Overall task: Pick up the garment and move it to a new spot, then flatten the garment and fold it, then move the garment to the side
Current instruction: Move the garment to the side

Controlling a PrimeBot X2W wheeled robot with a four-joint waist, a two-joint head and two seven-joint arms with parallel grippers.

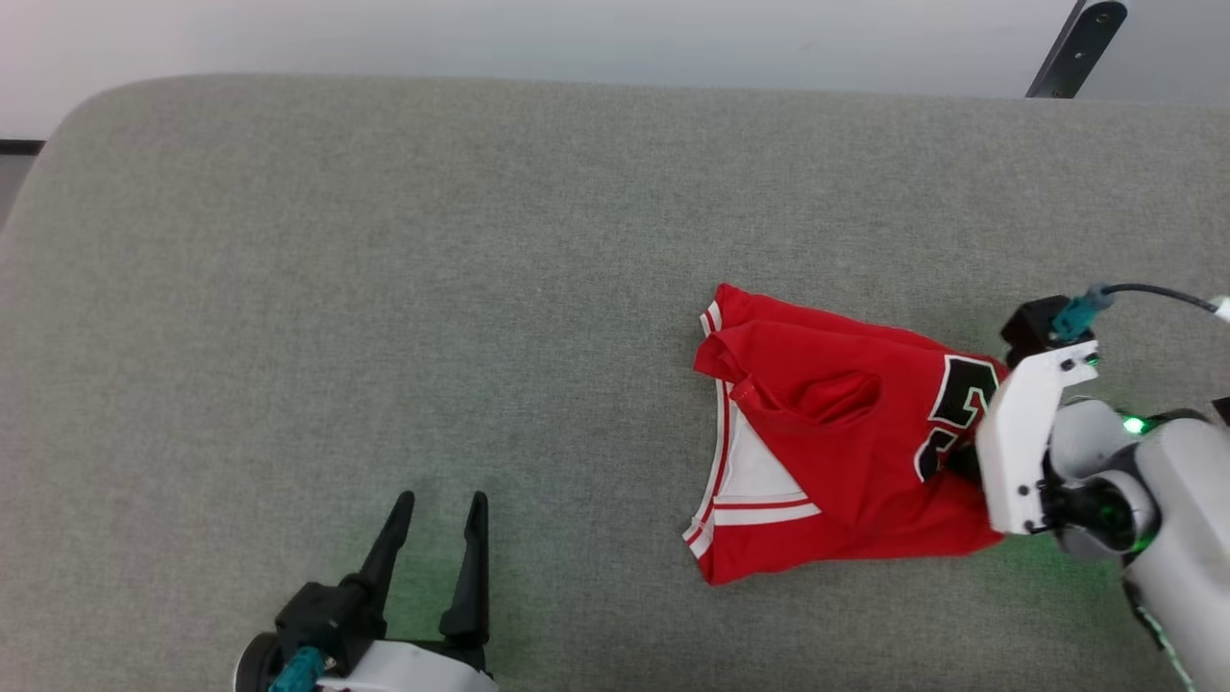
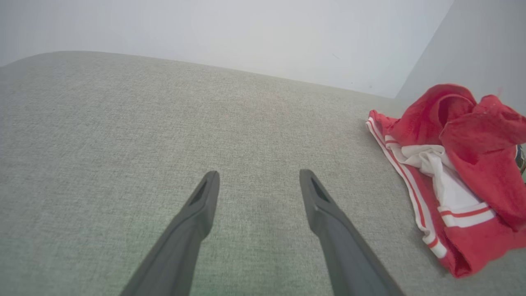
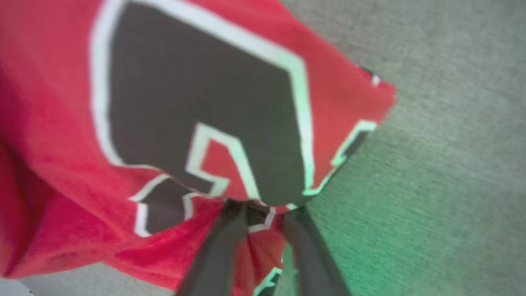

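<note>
A grey fabric-covered bench [image 1: 384, 288] is seen stretching across the head view, with a pale wall behind it. The garment [image 1: 826, 432] is found lying crumpled on the bench's right half, its white striped trim turned toward the middle and its black-and-white print at the edge nearest the right arm. In the right wrist view, the right gripper [image 3: 263, 211] is shown with its jaws about half open and closing on a puckered fold of the red cloth just below the print, the cloth not yet pinched between them. The left gripper [image 1: 440, 498] is held low over bare bench, well apart from the garment, its jaws spread wide with nothing between them.
</note>
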